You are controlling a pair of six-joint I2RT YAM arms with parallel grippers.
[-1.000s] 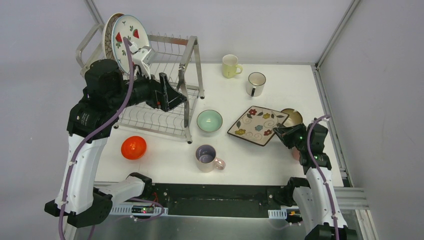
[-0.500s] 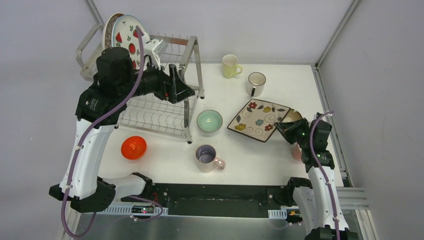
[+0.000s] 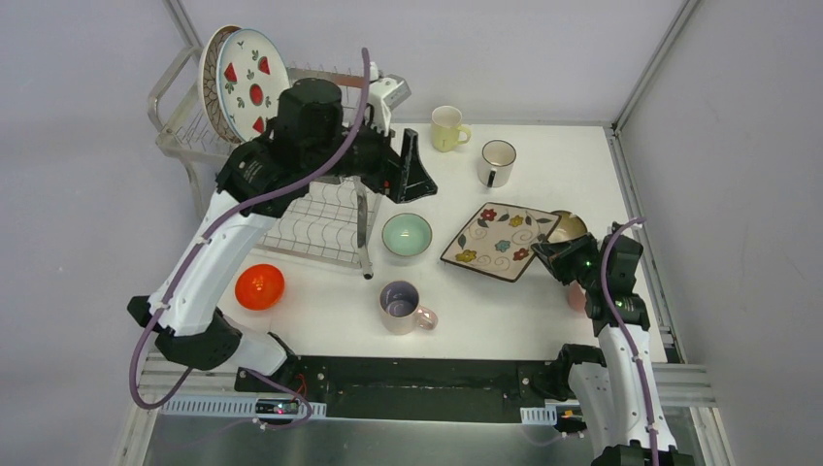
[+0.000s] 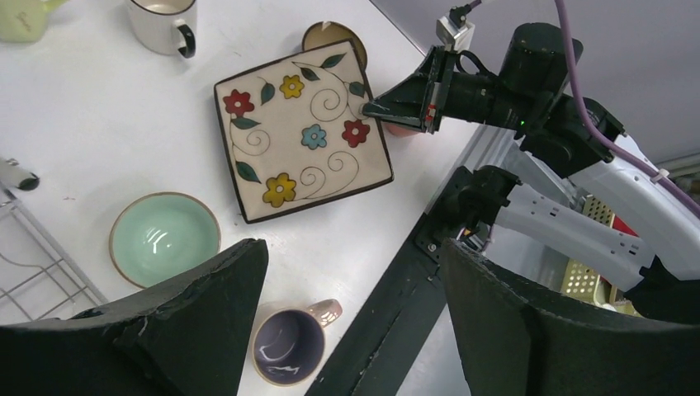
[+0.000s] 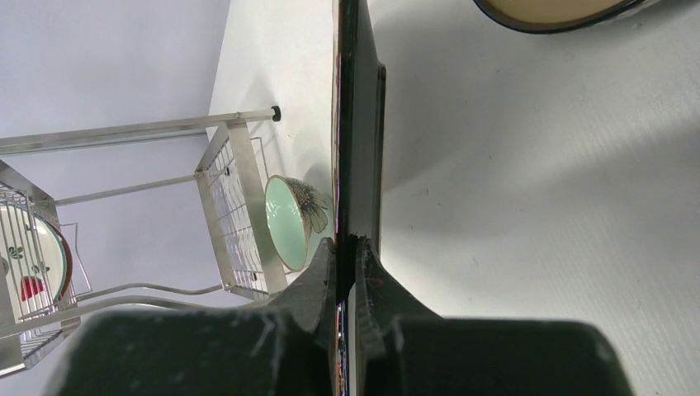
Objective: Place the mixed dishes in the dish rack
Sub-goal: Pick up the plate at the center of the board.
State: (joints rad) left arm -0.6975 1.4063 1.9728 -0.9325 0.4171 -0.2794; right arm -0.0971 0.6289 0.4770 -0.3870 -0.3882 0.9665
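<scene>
The dish rack (image 3: 364, 225) stands at the far left of the table (image 3: 485, 311). 2 round plates stand on edge at the left end of its upper tier: the plate with red fruit (image 3: 248, 83) in front, and a second plate (image 3: 208, 66) just behind it, touching or nearly so. The lower tier shows only bare wires where the arm does not hide it.

The left gripper (image 3: 417, 186) hangs in the air just right of the rack's upper corner, above the mint bowl (image 3: 407, 234). Its jaws are spread wide with nothing between them; the left wrist view looks down past them at the table.

The right gripper (image 3: 542, 250) is clamped tight on the middle of the right edge of the square flowered plate (image 3: 500, 243). The right wrist view shows the plate (image 5: 357, 124) edge-on, pinched between the 2 fingers (image 5: 320, 276), with a shadow on the table beside it. That edge lies just beside the brown bowl (image 3: 569, 228).

The other dishes sit loose on the table. The orange bowl (image 3: 259, 286) is near the front left, in front of the rack. The lilac mug (image 3: 401, 304) stands in front of the mint bowl. The yellow mug (image 3: 447, 128) and white mug (image 3: 496, 162) stand near the back, close together. A pink mug (image 3: 576, 297) shows only partly behind the right arm.
</scene>
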